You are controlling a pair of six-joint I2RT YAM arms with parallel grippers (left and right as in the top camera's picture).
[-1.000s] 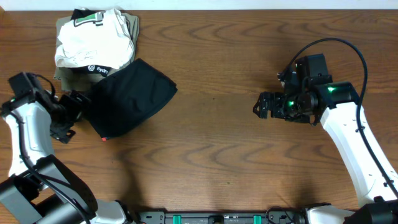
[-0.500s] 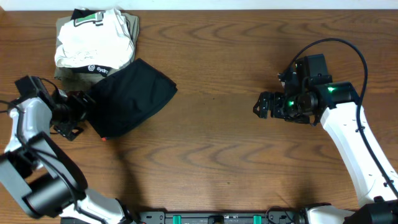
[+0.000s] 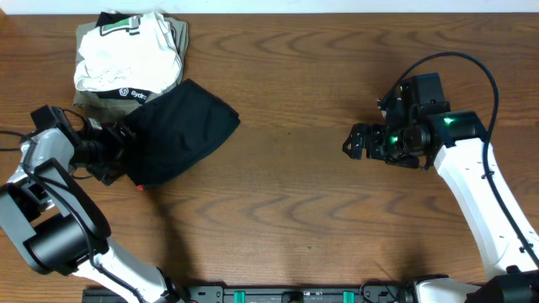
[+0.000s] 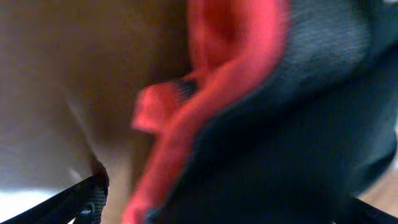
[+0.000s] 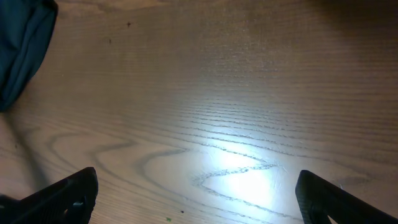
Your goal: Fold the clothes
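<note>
On the table, black pants adjoin the spread left end effector; right end effector spread.

The pants are laid on the bench, in its left half and toward the far side. Behind them, at the far left corner, a stack of garments is set, and the pants' far edge is lapped over the stack's near edge. The left tool is positioned at the pants' left edge. The right tool is located over the bench's right half, well apart from the pants.
</note>
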